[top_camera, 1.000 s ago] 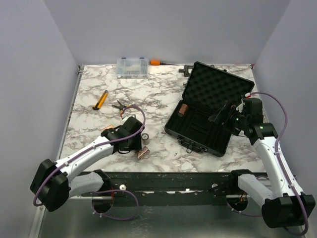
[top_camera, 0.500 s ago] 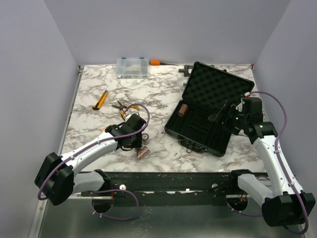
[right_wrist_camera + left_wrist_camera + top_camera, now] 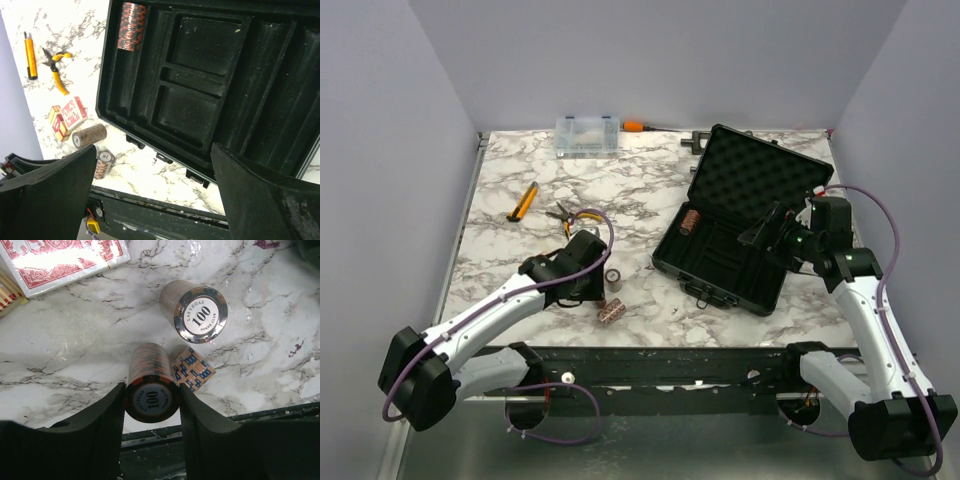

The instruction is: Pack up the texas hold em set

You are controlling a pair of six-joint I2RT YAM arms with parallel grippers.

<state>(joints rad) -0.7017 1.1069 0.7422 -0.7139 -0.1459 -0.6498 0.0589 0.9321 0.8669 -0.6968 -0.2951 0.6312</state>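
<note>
The black case (image 3: 745, 200) lies open at the right, one brown-red chip roll (image 3: 691, 220) in its foam tray (image 3: 200, 75); the roll (image 3: 131, 26) lies in a far slot. My left gripper (image 3: 152, 390) is shut on an orange chip roll (image 3: 152, 385) marked 100. Beside it lie a second 100 roll (image 3: 197, 310) and a blue-and-orange roll (image 3: 192, 371). Red-backed card decks (image 3: 65, 257) lie behind them. In the top view my left gripper (image 3: 588, 288) hides the held roll. My right gripper (image 3: 767, 228) hangs open over the case, nothing between its fingers (image 3: 60, 185).
A clear organizer box (image 3: 587, 135) and an orange-handled tool (image 3: 634, 126) sit at the back edge. A yellow cutter (image 3: 523, 202) and yellow-handled pliers (image 3: 565, 218) lie left of the case. The table's near edge runs just past the loose rolls (image 3: 610, 311).
My left gripper has narrowed onto the orange chip roll and shifted slightly by the loose rolls. The right arm has hardly moved.
</note>
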